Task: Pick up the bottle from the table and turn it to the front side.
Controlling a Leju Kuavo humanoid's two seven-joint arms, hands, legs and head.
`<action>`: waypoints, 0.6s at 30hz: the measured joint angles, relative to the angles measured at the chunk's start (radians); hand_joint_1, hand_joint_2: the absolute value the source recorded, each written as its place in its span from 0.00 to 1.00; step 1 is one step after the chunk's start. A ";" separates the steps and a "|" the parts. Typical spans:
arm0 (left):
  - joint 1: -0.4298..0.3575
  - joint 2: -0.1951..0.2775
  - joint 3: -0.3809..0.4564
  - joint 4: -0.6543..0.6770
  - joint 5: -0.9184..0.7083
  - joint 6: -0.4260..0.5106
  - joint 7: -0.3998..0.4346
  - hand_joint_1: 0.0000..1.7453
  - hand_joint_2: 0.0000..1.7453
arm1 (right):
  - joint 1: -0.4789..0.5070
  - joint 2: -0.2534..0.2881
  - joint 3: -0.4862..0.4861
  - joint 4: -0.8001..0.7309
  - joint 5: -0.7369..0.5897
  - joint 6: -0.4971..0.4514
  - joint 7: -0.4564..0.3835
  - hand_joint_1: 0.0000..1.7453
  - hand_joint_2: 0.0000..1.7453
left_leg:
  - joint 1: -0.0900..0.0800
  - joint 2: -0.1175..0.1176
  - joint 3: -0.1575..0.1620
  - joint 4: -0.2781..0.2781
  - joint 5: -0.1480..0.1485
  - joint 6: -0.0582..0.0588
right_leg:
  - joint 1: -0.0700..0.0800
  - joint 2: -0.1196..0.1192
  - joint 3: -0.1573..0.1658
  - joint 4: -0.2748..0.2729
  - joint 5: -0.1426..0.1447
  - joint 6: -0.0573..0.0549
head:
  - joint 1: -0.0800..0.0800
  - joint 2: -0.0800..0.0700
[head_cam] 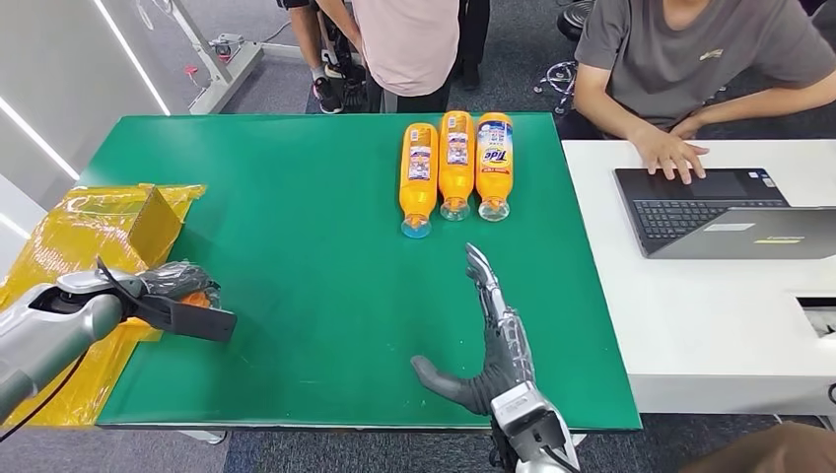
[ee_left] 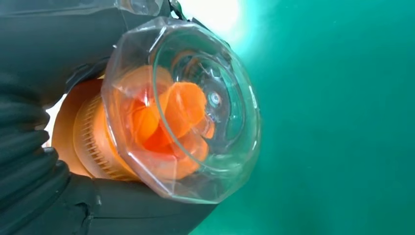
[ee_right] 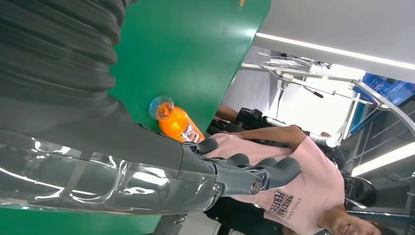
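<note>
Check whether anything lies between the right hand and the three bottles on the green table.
Nothing visible does. The right hand is open, fingers pointing toward the three bottles, with bare green table between them. The left hand holds another bottle.

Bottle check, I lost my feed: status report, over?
Left hand holds a bottle at the table's left edge. Right hand open, empty. Three bottles lie at the far side, nothing in the way.

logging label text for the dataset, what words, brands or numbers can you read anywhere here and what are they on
"Tide": front label of the rightmost bottle of three lying on the green table.
"PERFECT" or similar: dark print on a person's pink shirt, partly cut off, so uncertain.
Labels of the middle bottle and left bottle: too small to read.
Laptop keys: too small.
</note>
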 joint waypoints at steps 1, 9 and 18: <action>0.001 -0.004 -0.003 0.004 -0.007 0.003 -0.002 1.00 1.00 | -0.002 0.000 0.000 -0.001 0.001 0.001 0.002 0.00 1.00 | 0.000 0.000 0.000 0.000 0.000 0.000 | 0.000 0.000 0.000 0.000 0.000 0.000 | 0.000 0.000; 0.033 -0.056 -0.010 0.040 -0.097 0.066 -0.005 1.00 1.00 | -0.022 0.000 0.000 -0.004 0.004 0.022 0.020 0.00 1.00 | 0.000 -0.003 0.001 0.000 0.001 0.000 | 0.000 -0.003 0.001 0.000 0.000 0.000 | 0.000 0.000; 0.054 -0.132 0.002 0.084 -0.154 0.211 0.023 0.00 1.00 | -0.036 0.009 0.000 -0.004 0.013 0.045 0.034 0.00 1.00 | 0.000 -0.004 0.001 0.000 0.002 0.000 | 0.000 -0.005 0.002 0.000 0.000 0.000 | 0.000 0.000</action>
